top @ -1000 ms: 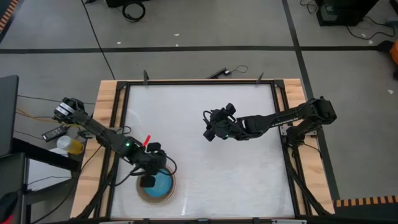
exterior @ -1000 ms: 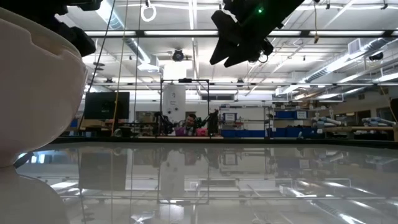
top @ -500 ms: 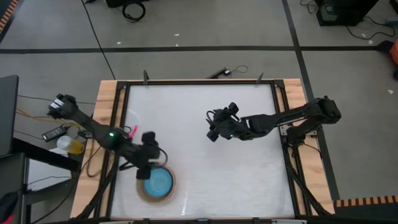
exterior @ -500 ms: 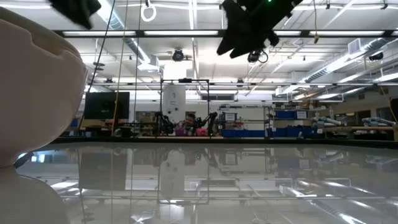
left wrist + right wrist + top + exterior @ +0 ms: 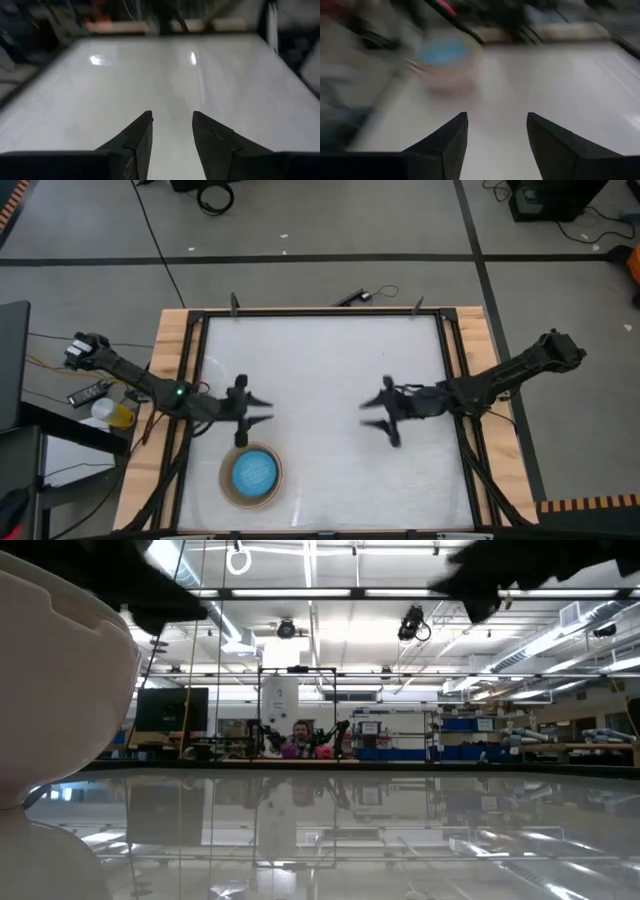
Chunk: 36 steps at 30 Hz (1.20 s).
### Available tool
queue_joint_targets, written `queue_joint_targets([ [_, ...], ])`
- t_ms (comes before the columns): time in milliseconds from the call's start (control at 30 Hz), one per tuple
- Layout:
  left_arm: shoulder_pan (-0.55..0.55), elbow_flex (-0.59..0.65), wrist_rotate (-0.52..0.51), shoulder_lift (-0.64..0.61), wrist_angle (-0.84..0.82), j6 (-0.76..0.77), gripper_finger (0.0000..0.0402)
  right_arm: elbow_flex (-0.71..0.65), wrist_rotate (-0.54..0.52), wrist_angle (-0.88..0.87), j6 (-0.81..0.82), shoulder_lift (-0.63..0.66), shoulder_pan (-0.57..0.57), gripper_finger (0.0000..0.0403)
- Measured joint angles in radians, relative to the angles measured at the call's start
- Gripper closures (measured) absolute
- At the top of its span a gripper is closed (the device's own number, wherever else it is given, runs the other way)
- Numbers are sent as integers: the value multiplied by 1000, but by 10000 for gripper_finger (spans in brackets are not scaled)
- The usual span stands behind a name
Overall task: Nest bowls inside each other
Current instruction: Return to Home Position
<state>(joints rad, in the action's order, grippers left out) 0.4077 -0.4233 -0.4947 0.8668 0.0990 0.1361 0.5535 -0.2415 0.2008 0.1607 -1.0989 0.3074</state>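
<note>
The bowls stand nested in one stack near the table's near-left corner, resting on the base of the outer one. The blue bowl (image 5: pixel 252 472) lies innermost within a pale rim (image 5: pixel 226 485). The cream-white outer wall (image 5: pixel 60 690) fills the left of the low view, and the stack (image 5: pixel 447 62) shows blurred in the right wrist view. My left gripper (image 5: pixel 262 412) (image 5: pixel 172 117) hangs open just beyond the stack, pointing toward the table's right. My right gripper (image 5: pixel 368 415) (image 5: pixel 497 117) hangs open right of centre, facing the stack. Neither has anything between its fingers.
A black frame and wooden rails (image 5: pixel 172 340) run along the white table's edges. The broad white surface (image 5: pixel 320 360) between and beyond the two grippers is bare. A person sits far off in the room behind the table (image 5: pixel 300 735).
My left gripper has drawn away from the bowl stack toward the far edge and tipped up from pointing down to almost level. My right gripper has pulled back toward the table's right edge and a little nearer, likewise tipping up. The bowls have stayed in place.
</note>
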Motion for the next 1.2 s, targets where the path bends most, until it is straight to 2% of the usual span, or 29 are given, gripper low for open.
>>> queue_joint_targets([
  [33,-44,21,31,0,81,-19,260,-39,41,111,-28,14,6,198],
  [100,-148,54,180,6,219,-46,260,-98,33,307,-87,28,9,208],
  [167,-244,72,323,35,316,-59,260,-131,-46,409,-145,36,8,215],
  [233,-317,72,375,53,338,-76,260,-133,-143,446,-131,52,8,221],
  [333,-383,60,377,52,347,-106,260,-133,-189,411,-87,98,4,230],
  [433,-403,63,402,-7,301,-136,260,-134,-209,312,-73,181,-3,238],
  [533,-406,61,396,-129,195,-171,260,-133,-211,193,-59,292,-13,243],
  [700,-407,62,300,-376,15,-209,260,-133,-184,47,-48,498,-53,245],
  [900,-401,155,298,-544,-9,-188,260,-146,-139,-159,28,643,-101,245],
  [967,-389,219,298,-586,32,-175,260,-205,-64,-66,48,665,-100,245],
  [1033,-375,292,298,-628,104,-161,260,-301,7,130,73,668,-92,245],
  [1133,-364,366,278,-685,167,-158,260,-418,-4,320,109,648,-89,245],
  [1200,-365,372,248,-717,152,-164,260,-449,-33,320,129,641,-104,245],
])
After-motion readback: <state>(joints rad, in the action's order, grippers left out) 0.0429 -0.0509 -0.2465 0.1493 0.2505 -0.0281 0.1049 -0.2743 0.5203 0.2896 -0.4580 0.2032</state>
